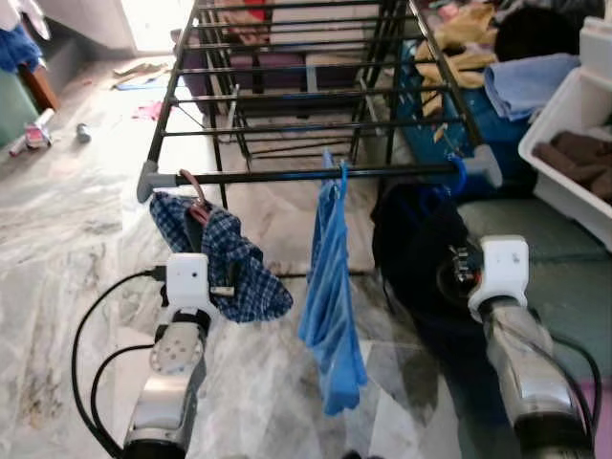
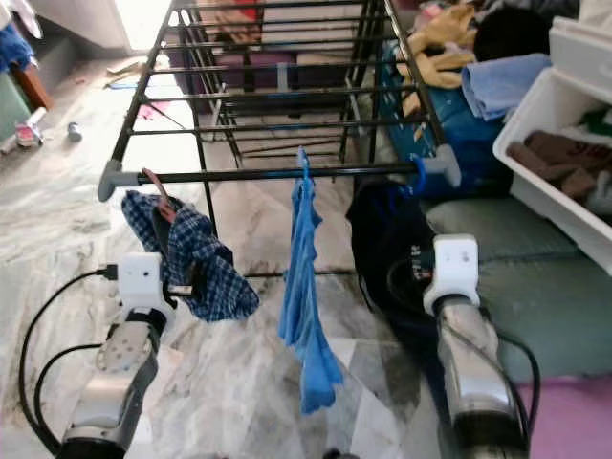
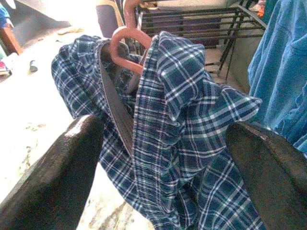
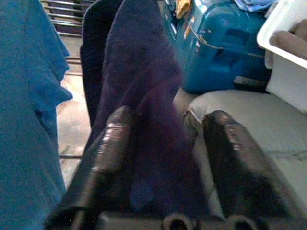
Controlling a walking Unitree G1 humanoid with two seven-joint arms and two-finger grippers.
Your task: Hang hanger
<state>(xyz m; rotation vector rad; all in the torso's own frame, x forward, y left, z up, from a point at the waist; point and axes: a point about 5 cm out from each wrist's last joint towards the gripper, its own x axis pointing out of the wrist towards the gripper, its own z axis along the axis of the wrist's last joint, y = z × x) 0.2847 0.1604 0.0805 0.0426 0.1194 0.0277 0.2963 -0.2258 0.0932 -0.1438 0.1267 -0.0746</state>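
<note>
hanger (image 3: 125,40) with the plaid shirt (image 1: 225,258) sits hooked on the rack's front rail (image 1: 287,177); left gripper (image 3: 163,167) jaws wide apart around the cloth, gripping nothing. right gripper (image 4: 165,158) jaws parted around the dark garment (image 4: 144,86). ease away straight, don't snag.

Grey-veined marble floor (image 1: 67,239) runs under bright daylight from the far doorway (image 1: 153,19). A white bin (image 1: 574,143) and blue container (image 1: 478,120) stand beside a grey-green cushion (image 1: 535,239).

Brown hanger (image 3: 125,45) mostly buried in plaid shirt (image 3: 192,143), white bin (image 1: 574,143) cut off by edge
</note>
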